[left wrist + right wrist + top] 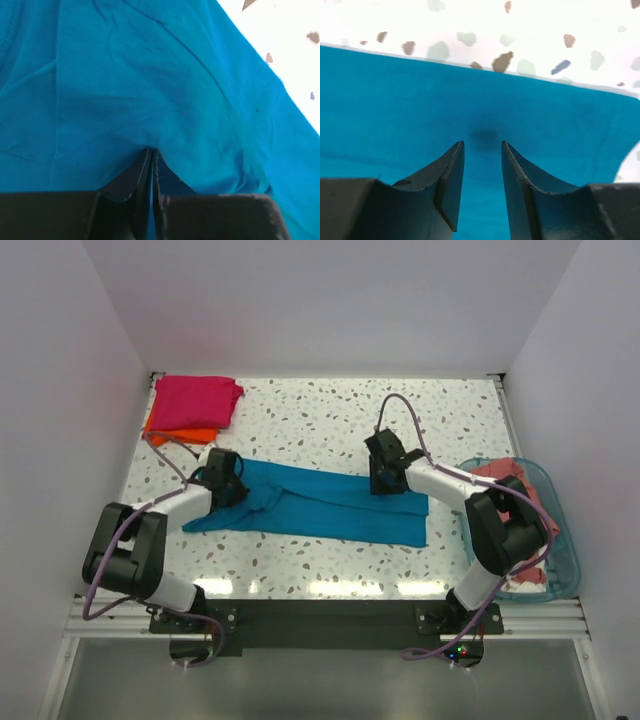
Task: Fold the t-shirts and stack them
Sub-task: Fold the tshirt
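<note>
- Step now: folding the teal shirt [320, 502]. It lies flat in the mid of the table [320, 410], folded into a long strip going L to R.
- Left gripper [151, 152] is at the strip's L end. Its fingers are pressed tight w/ a bit of cloth nipped at the tips.
- Right gripper [482, 145] is low over the R end, near the far edge. Its fingers are apart, w/ nothing in them yet.
- Next, I think: the R side must close on its end too. Then both lift and bring one end over the other. The cloth is floppy, so grab all the layers or it slips open.
- Done pile: magenta shirt [197, 400] on top of the orange shirt [180, 433], far L corner.
- Salmon shirt [510, 480] sits in the basket [560, 570], R side.
- Table top is white w/ little grey specks, lit bright. White walls [330, 300] go round 3 sides, like a box.
</note>
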Available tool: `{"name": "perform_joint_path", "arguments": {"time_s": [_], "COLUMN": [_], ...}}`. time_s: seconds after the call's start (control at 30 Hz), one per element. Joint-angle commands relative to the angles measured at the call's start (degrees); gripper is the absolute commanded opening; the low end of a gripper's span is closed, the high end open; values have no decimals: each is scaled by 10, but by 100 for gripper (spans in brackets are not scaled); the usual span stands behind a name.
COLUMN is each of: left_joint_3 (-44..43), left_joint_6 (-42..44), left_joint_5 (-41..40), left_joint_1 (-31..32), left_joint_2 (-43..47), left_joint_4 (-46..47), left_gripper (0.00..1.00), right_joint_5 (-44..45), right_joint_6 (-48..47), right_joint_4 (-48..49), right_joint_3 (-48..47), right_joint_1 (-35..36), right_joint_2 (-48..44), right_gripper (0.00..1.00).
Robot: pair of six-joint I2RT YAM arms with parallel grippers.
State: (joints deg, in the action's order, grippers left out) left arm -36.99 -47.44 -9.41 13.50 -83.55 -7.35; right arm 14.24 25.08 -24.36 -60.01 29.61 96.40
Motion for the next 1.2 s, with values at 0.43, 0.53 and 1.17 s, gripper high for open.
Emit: {"name": "perform_joint_path", "arguments": {"time_s": [0.43, 0.53, 1.17], "left_joint_3": [-377, -528, -844], "left_joint_6": [105, 174, 195], "left_joint_5": [-4, 70, 353], "left_joint_1": [39, 50, 12], "left_joint_2": [-343, -447, -516], "left_joint_4": [-27, -42, 109], "left_gripper": [12, 24, 89], "right_joint_5": [-75, -110, -47], "right_joint_6": [68, 144, 139], "right_joint_4": [37, 97, 86], "right_joint_3": [150, 203, -53], "right_joint_1": [49, 105, 214], "right_joint_2": [-50, -106, -40], "right_gripper": [41, 41, 71]}}
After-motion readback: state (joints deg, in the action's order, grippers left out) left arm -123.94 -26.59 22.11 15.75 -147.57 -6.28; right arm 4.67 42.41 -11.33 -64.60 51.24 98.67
